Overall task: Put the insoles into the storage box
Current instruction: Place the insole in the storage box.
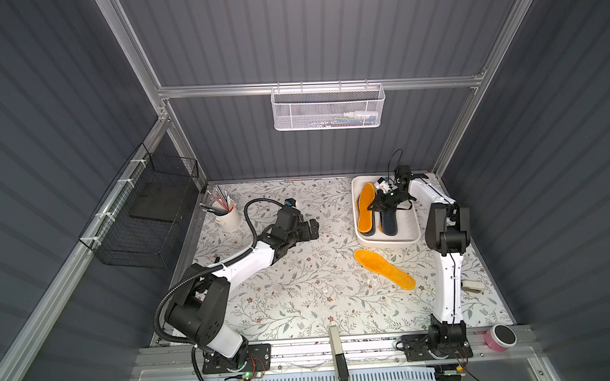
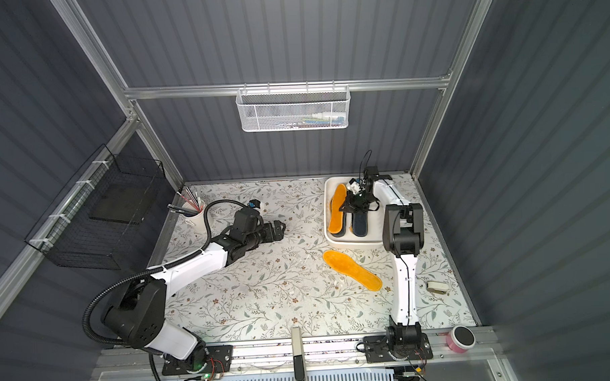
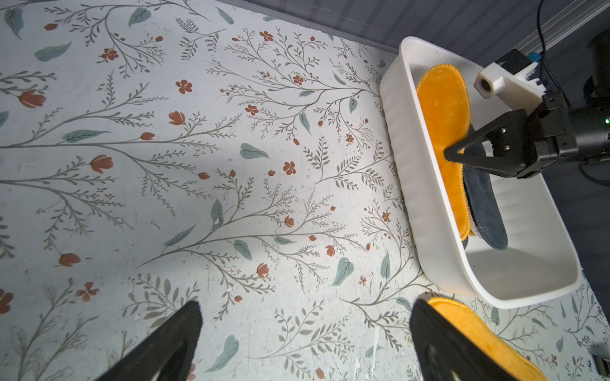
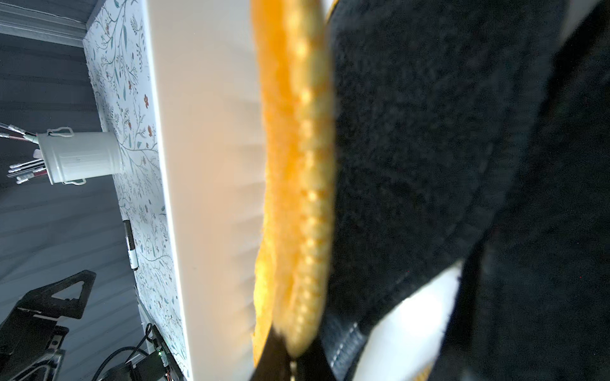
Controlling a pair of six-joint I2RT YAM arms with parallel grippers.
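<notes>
Floral table (image 1: pixel 300 296): white pen cup (image 1: pixel 230 220) at its far-left corner — pink roll (image 1: pixel 500 338), perhaps tape, off its near-right corner.

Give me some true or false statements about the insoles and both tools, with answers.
1. A loose orange insole lies on the table, outside the storage box. True.
2. The left tool is shut on an insole. False: it is open and empty above the table.
3. The right tool is shut on a second orange insole inside the box. True.
4. The box holds only orange insoles. False: a dark insole lies there too.
</notes>
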